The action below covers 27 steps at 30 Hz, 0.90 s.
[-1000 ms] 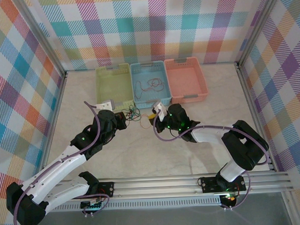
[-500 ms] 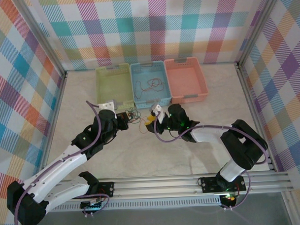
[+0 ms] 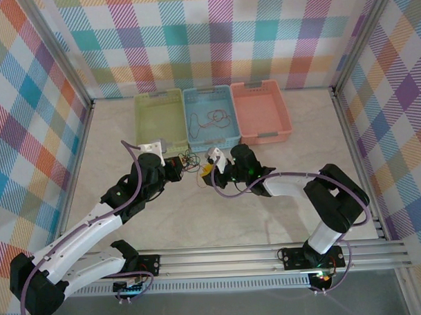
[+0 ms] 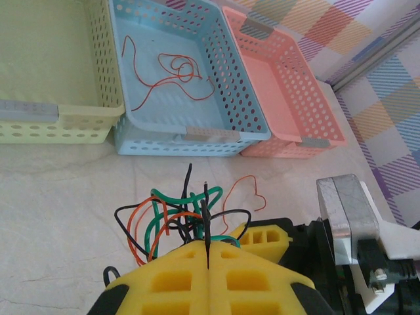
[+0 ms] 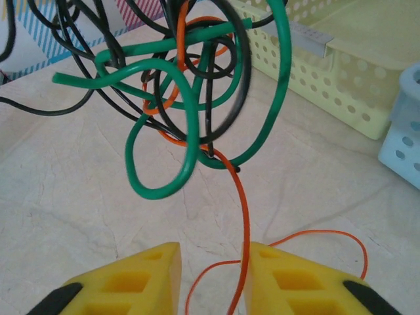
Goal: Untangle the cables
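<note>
My judgement of the risk: the left gripper [image 4: 207,252] is pinched shut on a black cable [image 4: 205,216]. A pull toward 9 o'clock with the loops locked could cinch the knot tighter.

The cables [image 3: 188,160] hang bunched above the desk [image 3: 268,211], just short of the blue basket [image 3: 207,90], where one red cable [image 3: 210,119] lies apart.

The right gripper [image 5: 211,262] has its jaws parted. The orange cable [image 5: 244,210] runs between them unclamped and could slip out.

In each wrist view the knot lies at 12 o'clock, touching the left gripper and near the right.
</note>
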Tool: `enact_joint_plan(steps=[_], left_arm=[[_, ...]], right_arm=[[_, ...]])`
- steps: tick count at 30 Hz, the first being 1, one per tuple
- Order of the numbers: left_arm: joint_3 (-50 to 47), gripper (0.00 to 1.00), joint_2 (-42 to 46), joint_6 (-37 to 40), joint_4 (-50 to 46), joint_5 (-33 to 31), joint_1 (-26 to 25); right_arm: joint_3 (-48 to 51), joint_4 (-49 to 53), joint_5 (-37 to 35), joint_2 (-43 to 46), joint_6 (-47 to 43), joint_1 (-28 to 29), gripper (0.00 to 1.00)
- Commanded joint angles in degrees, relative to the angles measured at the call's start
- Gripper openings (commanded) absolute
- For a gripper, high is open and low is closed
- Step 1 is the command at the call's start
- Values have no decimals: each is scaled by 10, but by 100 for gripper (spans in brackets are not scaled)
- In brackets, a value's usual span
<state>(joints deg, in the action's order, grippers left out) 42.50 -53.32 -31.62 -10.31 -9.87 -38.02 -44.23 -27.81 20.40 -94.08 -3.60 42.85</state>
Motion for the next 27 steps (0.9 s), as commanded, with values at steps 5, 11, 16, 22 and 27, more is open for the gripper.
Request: enact_joint_plan(steps=[5, 11, 16, 22, 27], left_arm=[[-3, 0, 3, 13, 16, 3, 0], [-2, 0, 4, 9, 7, -14, -1], [6, 0, 5, -5, -35, -82, -1], [5, 0, 19, -17, -52, -123, 0], [2, 0, 38, -37, -83, -171, 0]], right_arm=[[-10, 6, -38, -3, -8, 5, 0], [7, -4, -129, 17, -5, 5, 0], [36, -29, -260, 40, 6, 1, 0], [54, -18, -377, 62, 56, -27, 0], [68, 17, -456, 81, 118, -62, 0]])
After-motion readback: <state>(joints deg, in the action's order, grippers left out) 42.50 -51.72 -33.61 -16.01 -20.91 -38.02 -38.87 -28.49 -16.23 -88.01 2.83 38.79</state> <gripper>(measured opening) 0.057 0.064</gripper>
